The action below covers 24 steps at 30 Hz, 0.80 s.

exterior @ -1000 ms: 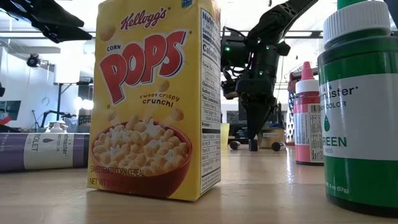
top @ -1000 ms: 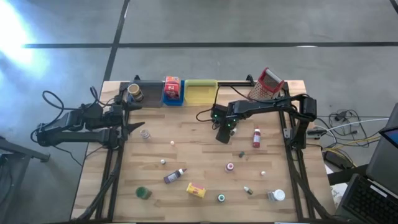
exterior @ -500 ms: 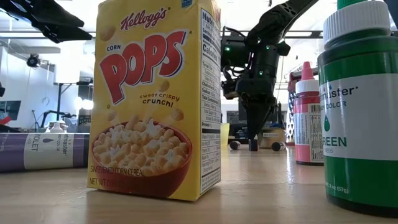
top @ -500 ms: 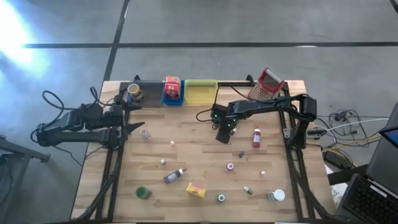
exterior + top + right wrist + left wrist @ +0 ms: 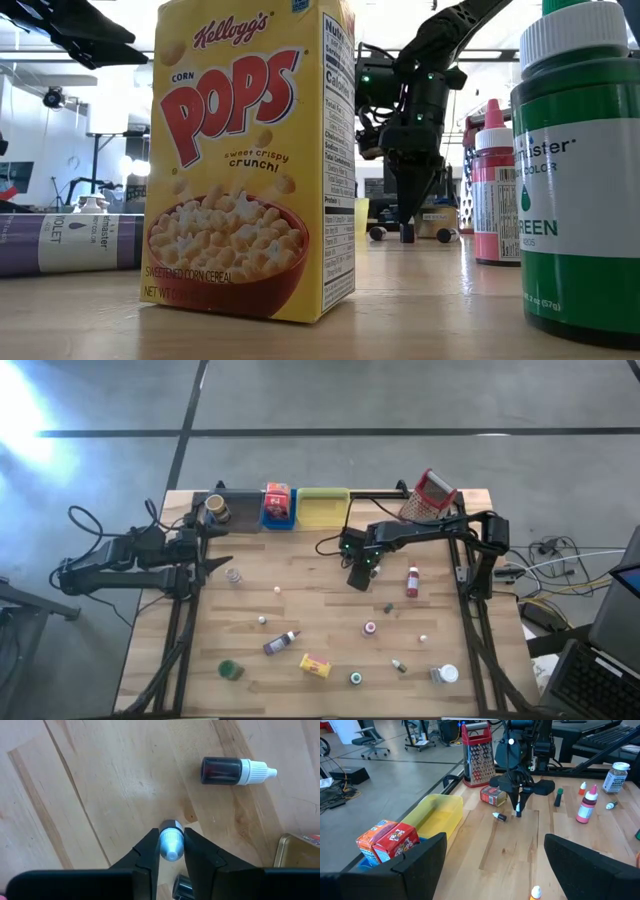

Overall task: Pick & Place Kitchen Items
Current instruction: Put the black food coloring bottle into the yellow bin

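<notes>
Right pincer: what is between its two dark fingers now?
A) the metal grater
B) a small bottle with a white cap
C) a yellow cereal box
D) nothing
B: the right wrist view shows the right pincer shut on the small white-capped bottle.

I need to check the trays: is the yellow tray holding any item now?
No, the yellow tray shows only its bare inside in the high view.

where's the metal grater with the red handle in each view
High view: grater at the table's far edge, right of the yellow tray.
Low view: cannot tell; bottles hide that area.
Left wrist view: grater upright beyond the same tray.
Right wrist view: not in it.
Shared landmark: the yellow tray.
</notes>
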Tool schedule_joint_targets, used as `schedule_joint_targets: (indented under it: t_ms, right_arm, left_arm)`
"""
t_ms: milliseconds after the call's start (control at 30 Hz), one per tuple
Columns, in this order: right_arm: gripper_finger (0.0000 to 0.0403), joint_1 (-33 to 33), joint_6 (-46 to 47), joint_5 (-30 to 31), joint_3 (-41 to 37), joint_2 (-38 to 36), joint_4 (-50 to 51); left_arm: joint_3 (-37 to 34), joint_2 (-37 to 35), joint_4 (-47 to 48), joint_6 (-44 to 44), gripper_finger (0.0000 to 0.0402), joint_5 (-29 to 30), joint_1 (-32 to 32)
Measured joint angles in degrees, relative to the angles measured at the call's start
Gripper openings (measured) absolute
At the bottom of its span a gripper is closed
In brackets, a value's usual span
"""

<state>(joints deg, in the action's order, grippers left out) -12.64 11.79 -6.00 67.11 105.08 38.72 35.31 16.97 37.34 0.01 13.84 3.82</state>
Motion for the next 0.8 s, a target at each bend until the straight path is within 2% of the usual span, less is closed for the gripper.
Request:
schedule_joint_targets:
  t_ms: [333, 500, 633, 800]
  right_arm:
    - [0.0083, 0.0, 0.0, 0.0, 0.0, 0.0, 0.0]
    - [0.0068, 0.0, 0.0, -0.1, 0.3, -0.2, 0.5]
    - [0.0065, -0.4, -0.3, -0.3, 3.8, -0.3, 2.4]
    - [0.0083, -2.3, -3.4, -0.2, 10.1, -0.2, 3.0]
  left_arm:
    - [0.0, 0.0, 0.0, 0.0, 0.0339, 0.0, 0.0]
    - [0.0, 0.0, 0.0, 0.0, 0.0339, 0.0, 0.0]
    - [0.0, 0.0, 0.0, 0.0, 0.0339, 0.0, 0.0]
    - [0.0, 0.0, 0.0, 0.0, 0.0339, 0.0, 0.0]
